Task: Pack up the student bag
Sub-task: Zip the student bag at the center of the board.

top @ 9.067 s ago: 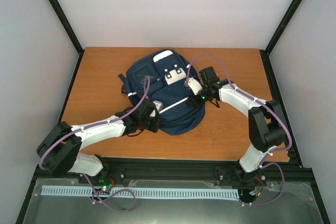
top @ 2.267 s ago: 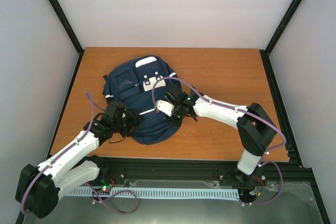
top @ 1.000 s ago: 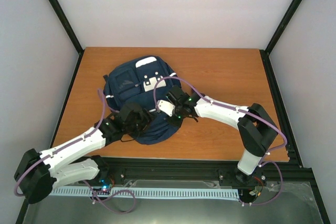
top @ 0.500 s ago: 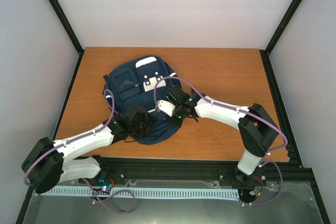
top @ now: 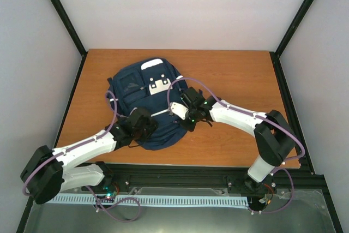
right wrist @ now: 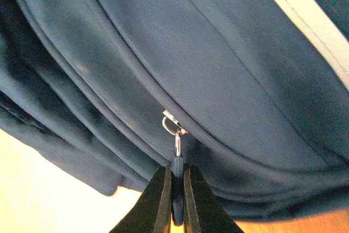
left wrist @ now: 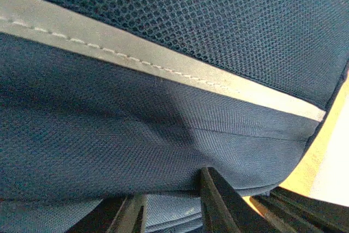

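Note:
The student bag [top: 139, 88], navy with white patches and a thin white stripe, lies flat on the table's left half. My left gripper [top: 140, 125] is at the bag's near edge. In the left wrist view its fingers [left wrist: 212, 200] stand partly closed around a fold of the bag's fabric [left wrist: 163, 135]. My right gripper [top: 184, 114] is at the bag's right side. In the right wrist view it [right wrist: 175, 189] is shut on the dark zipper pull [right wrist: 177, 165], which hangs from a metal slider ring [right wrist: 172, 124]. No books show.
The wooden table [top: 234, 75] has black frame posts along its left and right edges and white walls behind. The black rail with both arm bases runs along the near edge [top: 180, 175].
My left gripper has shifted slightly left at the bag's near edge and slid under the fabric. My right gripper has moved left and toward the table's near edge with the zipper pull.

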### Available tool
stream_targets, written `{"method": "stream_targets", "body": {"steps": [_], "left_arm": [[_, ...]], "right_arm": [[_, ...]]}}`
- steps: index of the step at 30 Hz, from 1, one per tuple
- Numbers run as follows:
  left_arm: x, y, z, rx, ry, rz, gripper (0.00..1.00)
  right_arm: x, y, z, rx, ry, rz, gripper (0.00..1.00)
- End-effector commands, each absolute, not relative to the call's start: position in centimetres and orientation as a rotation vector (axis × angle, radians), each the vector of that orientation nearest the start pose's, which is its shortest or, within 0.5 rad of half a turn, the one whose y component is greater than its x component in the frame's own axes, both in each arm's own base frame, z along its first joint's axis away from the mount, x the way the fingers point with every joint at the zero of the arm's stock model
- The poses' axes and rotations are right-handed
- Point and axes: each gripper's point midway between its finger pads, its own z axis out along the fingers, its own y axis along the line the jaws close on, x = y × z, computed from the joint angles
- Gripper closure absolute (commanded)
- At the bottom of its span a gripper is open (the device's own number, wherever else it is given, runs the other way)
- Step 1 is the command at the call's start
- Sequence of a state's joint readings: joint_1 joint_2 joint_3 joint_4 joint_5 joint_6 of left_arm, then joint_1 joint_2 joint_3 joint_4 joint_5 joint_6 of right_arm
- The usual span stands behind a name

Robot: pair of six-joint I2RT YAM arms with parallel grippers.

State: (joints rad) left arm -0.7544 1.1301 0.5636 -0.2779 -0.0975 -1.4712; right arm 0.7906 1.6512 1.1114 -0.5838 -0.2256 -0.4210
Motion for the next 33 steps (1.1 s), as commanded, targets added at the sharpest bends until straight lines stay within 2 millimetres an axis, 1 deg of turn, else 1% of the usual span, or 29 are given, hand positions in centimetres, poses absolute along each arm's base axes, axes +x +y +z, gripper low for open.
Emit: {"method": "stream_targets", "body": {"steps": [1,4,6,7,12,15,19,24,31,33], "left_arm": [[25.0,-15.9,8.6,-0.995,2.329,-0.679,0.74],[25.0,-14.9,8.7,-0.999,2.317,-0.656,0.77],[24.9,-14.3,8.7,-0.999,2.312,-0.640,0.83],[24.9,-14.2,8.7,-1.000,2.310,-0.637,0.85],[24.6,-14.0,8.3,-0.995,2.326,-0.635,0.86],[24.5,-14.1,7.9,-0.985,2.343,-0.635,0.88],[24.3,-14.3,7.5,-0.973,2.358,-0.636,0.93],[24.3,-14.3,7.7,-0.946,2.361,-0.642,0.95],[24.1,-13.9,7.8,-0.939,2.351,-0.632,0.97],[24.1,-14.1,8.0,-0.921,2.355,-0.640,0.96]], "right_arm": [[25.7,27.1,8.5,-1.564,2.227,0.368,0.97],[27.4,25.7,8.2,-1.514,2.254,0.347,0.97],[28.5,25.1,8.1,-1.489,2.259,0.326,0.97],[29.2,24.9,8.0,-1.477,2.259,0.308,0.97],[32.3,24.1,7.5,-1.414,2.267,0.261,0.97],[34.2,24.5,7.8,-1.378,2.253,0.247,0.97],[36.5,25.8,8.5,-1.352,2.232,0.241,0.97],[38.6,26.5,8.8,-1.338,2.212,0.200,0.97],[40.4,26.8,9.5,-1.298,2.194,0.156,0.96],[40.4,26.9,9.8,-1.290,2.204,0.165,0.91]]}}
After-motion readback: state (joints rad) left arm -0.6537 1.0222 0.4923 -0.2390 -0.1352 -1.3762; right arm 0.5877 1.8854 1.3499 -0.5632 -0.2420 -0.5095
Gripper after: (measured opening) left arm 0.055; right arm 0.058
